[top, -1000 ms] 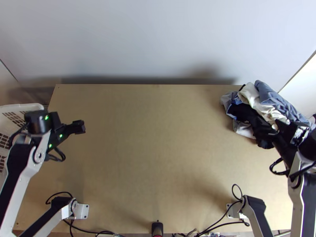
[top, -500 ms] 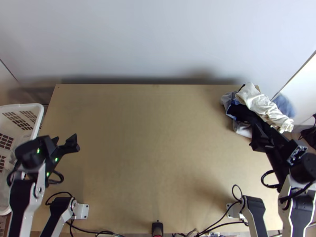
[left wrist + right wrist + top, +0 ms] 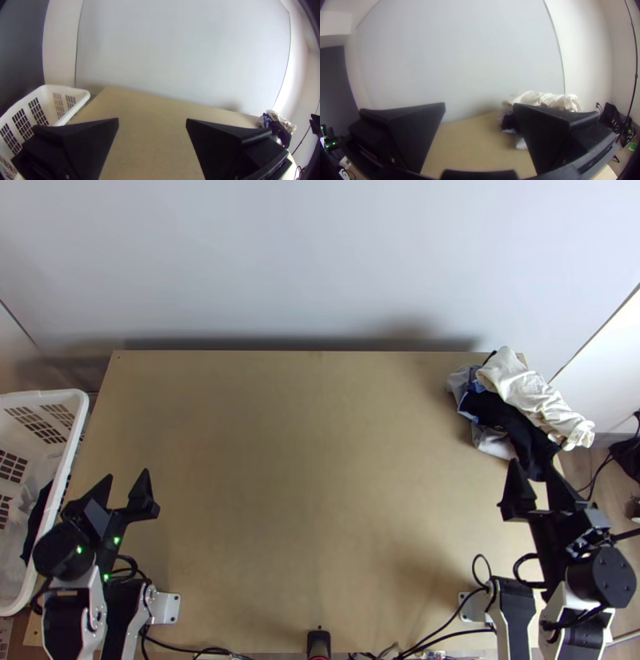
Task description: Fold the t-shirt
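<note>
Bunched clothes in cream, black, blue and grey lie in a heap (image 3: 532,396) at the table's far right corner; which piece is the t-shirt I cannot tell. Just on the near side of this heap, my right gripper (image 3: 534,480) is open and holds nothing. Its wide fingers stand apart in the right wrist view, the right gripper (image 3: 480,110) with the cream cloth (image 3: 546,99) beyond one finger. At the table's left side my left gripper (image 3: 126,488) is open and empty; the left gripper (image 3: 152,121) shows bare table between its fingers in the left wrist view.
A white laundry basket (image 3: 78,420) stands at the table's left edge, with some dark and pale cloth inside. The wooden table (image 3: 312,460) stretches between the arms. Black cables run along its near edge, and a dark bag (image 3: 611,116) is on the floor at the right.
Both arms have drawn back toward the near edge, the right one away from the heap. The blue-grey cloth on top of the heap slid off past the table's right edge and is gone from the pile.
</note>
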Tool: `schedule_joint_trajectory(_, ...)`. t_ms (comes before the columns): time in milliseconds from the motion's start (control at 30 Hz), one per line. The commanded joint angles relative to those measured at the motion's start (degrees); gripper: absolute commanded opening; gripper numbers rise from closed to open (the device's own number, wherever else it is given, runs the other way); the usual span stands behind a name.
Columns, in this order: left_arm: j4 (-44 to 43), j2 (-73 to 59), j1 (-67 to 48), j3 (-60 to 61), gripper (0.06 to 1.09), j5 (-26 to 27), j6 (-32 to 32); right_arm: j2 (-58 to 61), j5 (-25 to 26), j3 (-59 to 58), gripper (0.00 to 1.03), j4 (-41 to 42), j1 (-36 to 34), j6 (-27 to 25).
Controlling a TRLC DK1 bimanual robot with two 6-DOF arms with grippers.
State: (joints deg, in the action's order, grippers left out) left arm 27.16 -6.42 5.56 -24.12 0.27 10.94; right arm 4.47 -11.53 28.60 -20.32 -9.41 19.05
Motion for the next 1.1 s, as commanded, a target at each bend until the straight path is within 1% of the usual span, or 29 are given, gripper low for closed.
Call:
schedule_joint_trajectory(0, 1.4, 6.6, 0.2, 3.3, 1.04, 0.0, 0.8, -4.9, -0.1, -3.4, 0.94, -1.3, 0.6, 0.2)
schedule_joint_trajectory(67, 0.1, 6.6, 0.2, 3.7, 1.04, 0.1, 0.8, -4.9, -0.2, -4.4, 0.94, -1.1, 2.8, 0.3)
schedule_joint_trajectory(167, -1.5, 6.6, -0.6, 4.9, 1.04, 0.2, 0.8, -4.9, -0.1, -6.1, 0.94, -1.6, 8.3, -0.4)
schedule_joint_trajectory(367, 0.2, 6.7, -2.4, 5.1, 1.04, 0.2, 2.2, -4.9, -0.1, -7.2, 0.94, -4.6, 16.9, -0.5)
schedule_joint_trajectory(433, 1.9, 6.7, -2.5, 5.2, 1.04, 0.4, 2.7, -4.9, -0.1, -7.7, 0.94, -5.7, 18.5, -0.1)
schedule_joint_trajectory(633, 4.1, 6.8, -2.8, 5.3, 1.04, 2.4, 6.4, -4.9, -0.2, -9.3, 0.94, -6.8, 20.0, 2.6)
schedule_joint_trajectory(767, 4.2, 6.8, -2.7, 6.5, 1.04, 6.3, 8.8, -4.9, -0.2, -10.2, 0.95, -8.2, 20.4, 3.5)
schedule_joint_trajectory(800, 4.1, 6.8, -2.7, 7.2, 1.04, 6.9, 9.6, -4.9, -0.1, -10.9, 0.98, -9.1, 20.4, 3.5)
schedule_joint_trajectory(933, 3.5, 6.8, -1.9, 9.6, 1.04, 7.0, 13.1, -4.9, 0.0, -11.8, 0.98, -10.5, 20.0, 4.7)
schedule_joint_trajectory(1067, 3.8, 6.8, -0.8, 10.9, 1.04, 7.5, 14.5, -4.8, 0.1, -13.3, 0.98, -10.4, 20.0, 4.7)
